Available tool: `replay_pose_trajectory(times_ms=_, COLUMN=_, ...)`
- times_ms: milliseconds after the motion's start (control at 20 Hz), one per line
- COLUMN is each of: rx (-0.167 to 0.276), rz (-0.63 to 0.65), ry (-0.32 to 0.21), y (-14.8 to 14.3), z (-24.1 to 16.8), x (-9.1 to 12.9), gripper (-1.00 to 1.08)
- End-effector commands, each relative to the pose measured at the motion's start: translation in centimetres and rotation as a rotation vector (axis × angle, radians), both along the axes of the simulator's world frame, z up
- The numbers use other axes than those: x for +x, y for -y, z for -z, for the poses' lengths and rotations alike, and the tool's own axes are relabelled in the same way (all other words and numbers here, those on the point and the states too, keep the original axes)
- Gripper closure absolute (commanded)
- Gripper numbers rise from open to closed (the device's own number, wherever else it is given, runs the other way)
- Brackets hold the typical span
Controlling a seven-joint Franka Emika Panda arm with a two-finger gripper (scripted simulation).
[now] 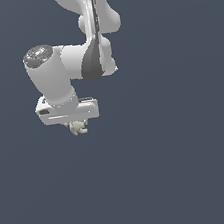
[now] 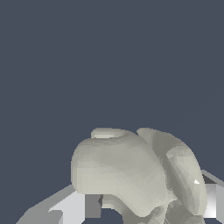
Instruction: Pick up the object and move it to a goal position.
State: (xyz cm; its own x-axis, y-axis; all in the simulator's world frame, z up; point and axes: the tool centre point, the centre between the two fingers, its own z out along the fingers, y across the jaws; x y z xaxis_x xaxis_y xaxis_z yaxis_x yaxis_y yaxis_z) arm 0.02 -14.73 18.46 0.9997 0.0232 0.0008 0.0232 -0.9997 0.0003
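Sitting btwn end effector (image 1: 78, 124) fingers: object (image 1: 77, 128)

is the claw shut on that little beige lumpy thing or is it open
Shut on it: the small cream-beige lumpy object sits between the white claw fingers, filling the lower middle of the wrist view.

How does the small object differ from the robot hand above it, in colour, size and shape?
Colour: the object is cream-beige; the hand is white-grey.
Size: the object is much smaller than the hand.
Shape: the object is lumpy, with rounded knobs; the hand is a smooth block.
Both are pale against the dark background.
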Motion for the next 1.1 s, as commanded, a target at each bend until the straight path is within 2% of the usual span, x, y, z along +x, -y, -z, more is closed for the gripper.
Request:
replay_pose_trajectory(times_ms=0, rx=0.0, rz=0.0, ry=-0.001, y=0.9, z=-2.1, x=1.0, gripper=1.08)
replay_pose_trajectory(times_ms=500, rx=0.0, rz=0.0, ry=-0.001, y=3.6, z=-8.6, x=4.4, gripper=1.08)
replay_pose_trajectory(times_ms=1050, rx=0.0, rz=-0.001, ry=-0.001, y=5.8, z=-13.8, x=7.2, gripper=1.08)
